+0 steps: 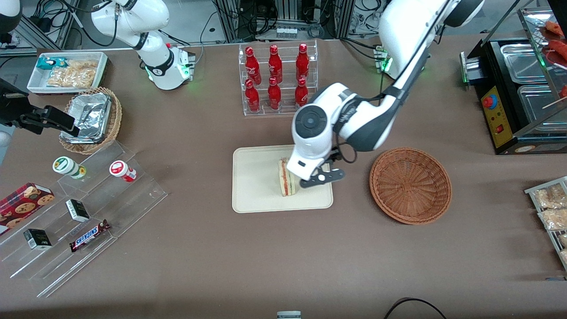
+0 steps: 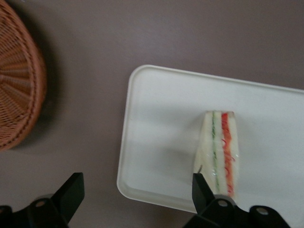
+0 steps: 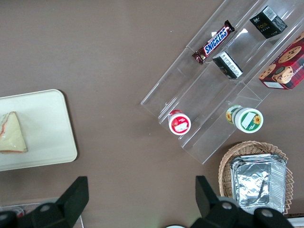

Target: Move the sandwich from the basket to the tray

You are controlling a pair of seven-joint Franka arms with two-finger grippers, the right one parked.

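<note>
the left arm's gripper [image 2: 137, 197] hangs over the edge of the tray [image 1: 257, 195] that faces the basket [image 1: 410, 184]. its fingers are spread wide and hold nothing; in the wrist view one fingertip [image 2: 199, 187] sits just beside the sandwich [image 2: 217, 152], and the other [image 2: 71, 190] is out over bare table between tray [image 2: 156, 142] and basket [image 2: 19, 90].

the sandwich [image 1: 285, 177] rests on the tray, standing on edge, with the red and green filling lines facing up. it lies near the middle of the tray. its long axis runs along the direction from the front camera toward the bottle rack [image 1: 278, 79], roughly crosswise to the line joining the fingertips. the sandwich is outside the span, just beyond one finger and well apart from the other.

judgement: the sandwich is already delivered and released, and the basket is empty. the coming move is probably a retreat. the near finger should lift clear rather than sweep sideways, since a sideways brush could tip the upright wedge.
</note>
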